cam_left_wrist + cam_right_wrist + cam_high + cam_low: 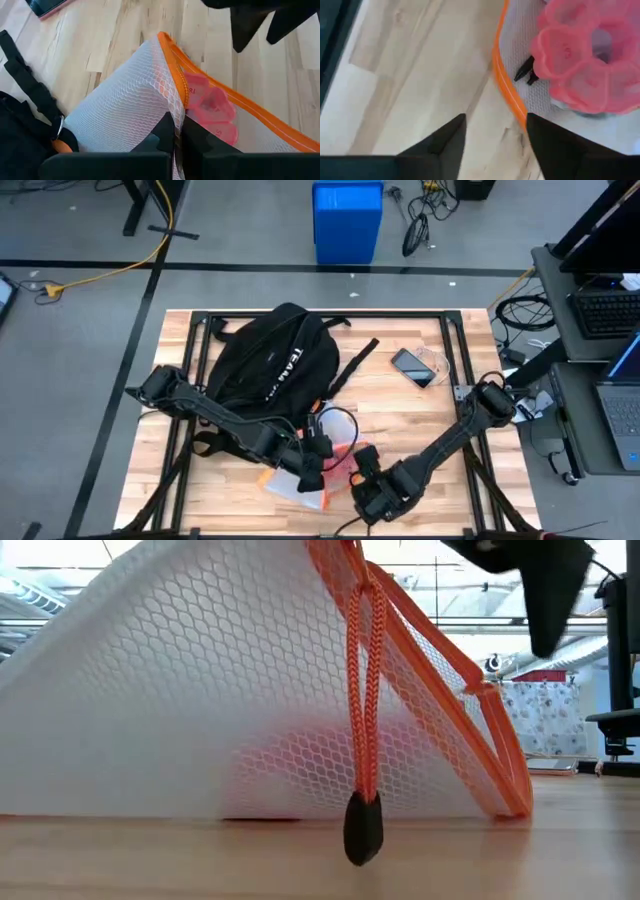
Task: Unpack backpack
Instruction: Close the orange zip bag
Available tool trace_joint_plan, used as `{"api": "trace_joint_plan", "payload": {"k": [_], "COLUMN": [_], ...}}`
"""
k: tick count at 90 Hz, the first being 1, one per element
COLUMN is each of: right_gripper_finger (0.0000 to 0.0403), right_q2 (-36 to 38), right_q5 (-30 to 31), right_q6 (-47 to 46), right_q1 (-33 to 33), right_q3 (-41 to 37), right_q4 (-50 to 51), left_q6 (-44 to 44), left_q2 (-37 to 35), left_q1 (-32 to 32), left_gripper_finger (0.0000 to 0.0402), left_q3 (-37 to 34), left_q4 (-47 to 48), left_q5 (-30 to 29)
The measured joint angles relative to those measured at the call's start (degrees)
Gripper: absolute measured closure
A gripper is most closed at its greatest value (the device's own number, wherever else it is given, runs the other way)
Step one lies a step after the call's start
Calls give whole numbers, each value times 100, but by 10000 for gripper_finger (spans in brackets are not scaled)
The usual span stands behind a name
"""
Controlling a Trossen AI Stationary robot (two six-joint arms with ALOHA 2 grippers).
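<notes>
Two grippers are seen by the white mesh pouch: the left gripper is pinched on its mesh, the right gripper is spread beside it. The backpack lies behind on the table.

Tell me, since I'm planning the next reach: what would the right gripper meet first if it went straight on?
Probably bare table: the open right gripper points at wood just beside the mesh pouch's orange edge. Depth is unclear, so it may clip that edge.
</notes>
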State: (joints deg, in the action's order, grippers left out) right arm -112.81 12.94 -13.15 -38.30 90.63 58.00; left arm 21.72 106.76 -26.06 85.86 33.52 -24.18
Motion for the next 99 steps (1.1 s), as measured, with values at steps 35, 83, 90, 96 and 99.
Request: {"api": "trace_joint_plan", "payload": {"k": [35, 83, 90, 96, 99], "right_gripper_finger": [394, 402, 402, 402, 402], "right_q2": [-2, 519, 695, 885, 970], "right_q5": [103, 535, 527, 534, 536], "right_q6": [984, 906, 628, 403, 278], "right_q1": [588, 563, 363, 197, 119], "right_q3": [-871, -716, -680, -675, -669], "right_q4": [-1171, -1290, -1093, -922, -857], "left_q6": [30, 37, 38, 38, 38], "left_q2": [-2, -13, -13, -13, -13], "left_q1": [0, -52, -79, -99, -103], "left_gripper_finger": [402, 402, 402, 402, 402], "left_q3": [0, 0, 0, 0, 0], "left_q4": [0, -22, -21, -20, -21], "left_q5": [-8, 18, 17, 15, 15]}}
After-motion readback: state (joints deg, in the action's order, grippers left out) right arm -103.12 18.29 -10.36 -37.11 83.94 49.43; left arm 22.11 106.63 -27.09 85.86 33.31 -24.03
